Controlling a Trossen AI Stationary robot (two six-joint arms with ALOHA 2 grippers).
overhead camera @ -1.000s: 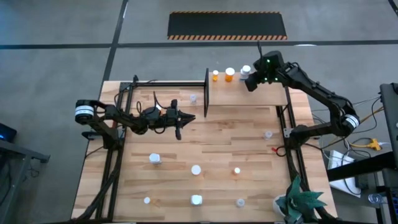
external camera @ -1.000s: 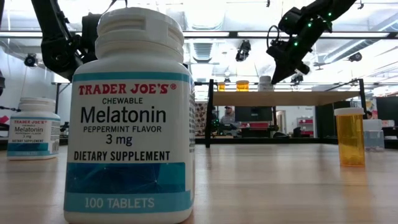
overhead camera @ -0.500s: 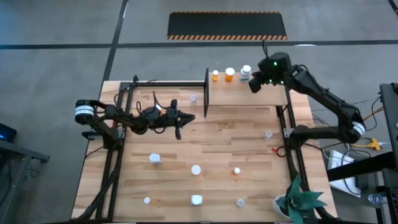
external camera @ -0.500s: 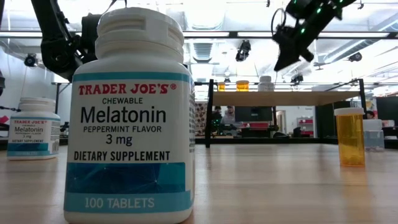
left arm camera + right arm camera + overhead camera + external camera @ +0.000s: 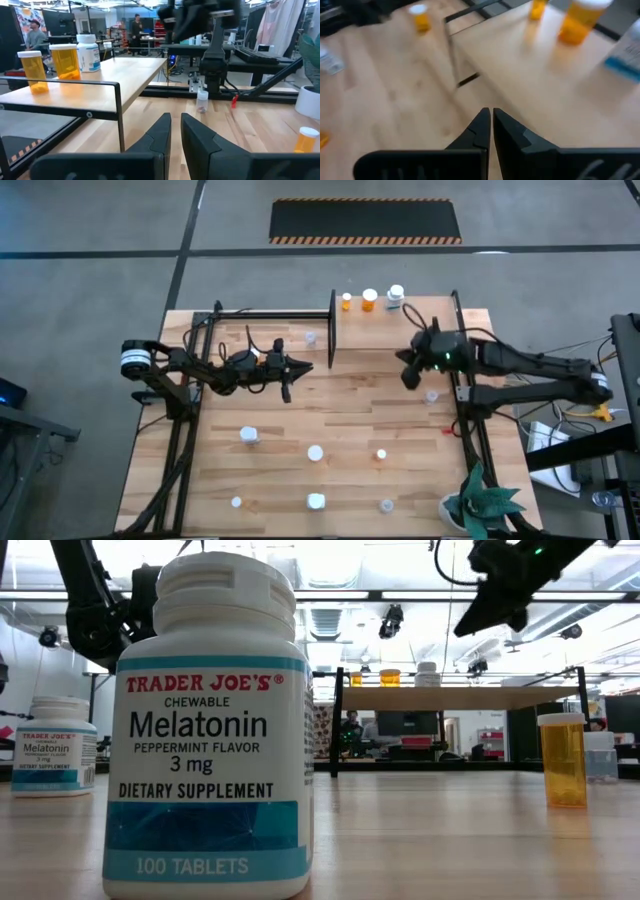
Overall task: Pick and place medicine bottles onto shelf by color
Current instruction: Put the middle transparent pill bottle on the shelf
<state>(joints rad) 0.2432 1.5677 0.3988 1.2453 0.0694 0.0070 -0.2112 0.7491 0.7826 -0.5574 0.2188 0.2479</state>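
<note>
The shelf (image 5: 400,330) stands at the table's far right. On its far edge stand two orange bottles (image 5: 347,301) (image 5: 369,299) and a white bottle (image 5: 396,294); they also show in the left wrist view (image 5: 64,61) and the right wrist view (image 5: 580,20). Several more bottles stand on the table, such as a white one (image 5: 248,435) and a small one (image 5: 432,394). My right gripper (image 5: 406,376) hangs shut and empty above the shelf's near right edge (image 5: 491,117). My left gripper (image 5: 306,368) waits shut at the table's left, pointing toward the shelf (image 5: 176,125).
In the low view a large white Melatonin bottle (image 5: 210,730) stands close to the camera, another (image 5: 55,745) to its left and an orange bottle (image 5: 563,760) at the right. A green plant (image 5: 480,500) sits at the table's near right corner. Black frame posts (image 5: 332,330) edge the shelf.
My right gripper has left the white bottle at the shelf's far edge, risen, and gone toward the table's near edge, to above the shelf's near right edge. The white bottle stays upright on the shelf.
</note>
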